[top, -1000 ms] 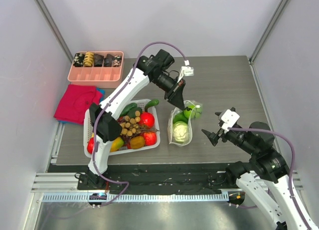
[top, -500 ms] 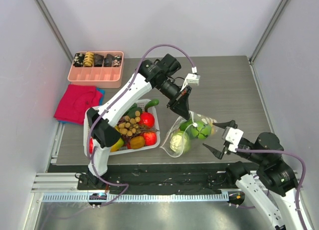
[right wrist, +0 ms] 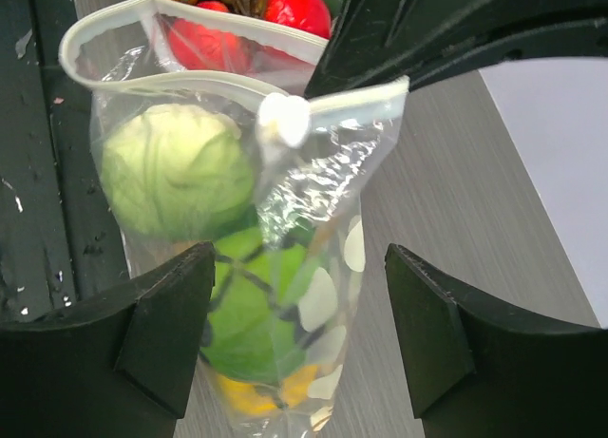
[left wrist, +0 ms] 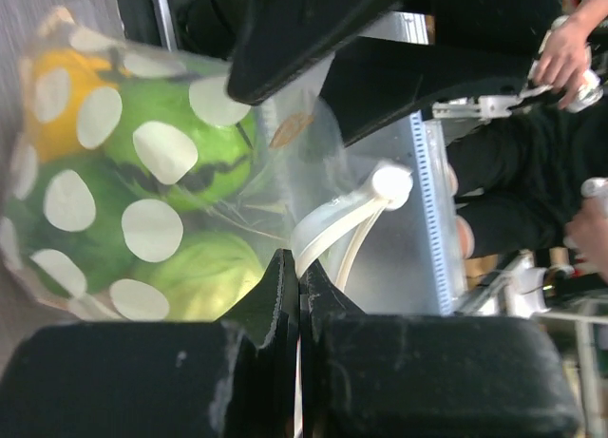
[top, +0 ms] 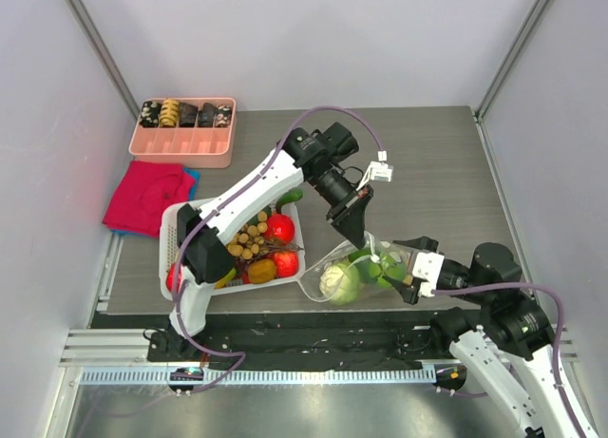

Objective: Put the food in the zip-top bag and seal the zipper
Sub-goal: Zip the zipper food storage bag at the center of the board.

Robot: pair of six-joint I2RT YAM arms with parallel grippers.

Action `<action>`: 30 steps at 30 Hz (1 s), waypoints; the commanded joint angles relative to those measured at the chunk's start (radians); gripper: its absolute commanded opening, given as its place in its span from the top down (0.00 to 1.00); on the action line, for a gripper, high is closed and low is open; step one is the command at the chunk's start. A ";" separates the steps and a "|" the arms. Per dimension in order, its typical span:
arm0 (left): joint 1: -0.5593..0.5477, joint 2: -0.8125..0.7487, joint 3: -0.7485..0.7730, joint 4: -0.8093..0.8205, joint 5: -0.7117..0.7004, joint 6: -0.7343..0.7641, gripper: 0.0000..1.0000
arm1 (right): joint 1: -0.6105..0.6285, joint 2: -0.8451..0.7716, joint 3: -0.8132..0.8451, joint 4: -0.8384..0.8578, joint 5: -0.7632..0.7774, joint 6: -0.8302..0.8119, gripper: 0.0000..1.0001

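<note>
The zip-top bag, holding a pale cabbage and a striped green melon, hangs at the desk's near edge, its long axis running left to right. The left gripper is pinched closed on the zipper from above. The right gripper, jaws apart and straddling the bag's right end, is best placed to take it.

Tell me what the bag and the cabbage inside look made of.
Bag: thin clear plastic film, glossy, likely soft; it crinkles, shows its contents, and carries printed white dots. Cabbage: looks like moulded plastic, pale green with a slight sheen and shallow leaf ridges; rubber is possible.
</note>
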State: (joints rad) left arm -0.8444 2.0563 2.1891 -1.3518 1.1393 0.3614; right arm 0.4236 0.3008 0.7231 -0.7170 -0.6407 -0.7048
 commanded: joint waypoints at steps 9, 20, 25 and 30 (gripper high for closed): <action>-0.021 0.096 0.054 -0.007 -0.029 -0.188 1.00 | 0.004 -0.037 -0.059 0.048 0.023 -0.062 0.31; -0.025 0.048 -0.026 0.025 -0.070 -0.150 1.00 | 0.004 0.012 -0.039 0.137 0.006 0.031 0.63; -0.036 0.047 -0.023 0.014 -0.084 -0.133 1.00 | 0.003 0.040 -0.030 0.149 0.013 0.042 0.71; -0.032 0.031 -0.011 0.023 -0.101 -0.142 0.93 | 0.003 0.050 -0.008 0.136 -0.004 0.051 0.99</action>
State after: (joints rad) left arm -0.8722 2.1593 2.1620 -1.3361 1.0500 0.2146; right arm 0.4236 0.3408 0.6662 -0.6216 -0.6281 -0.6720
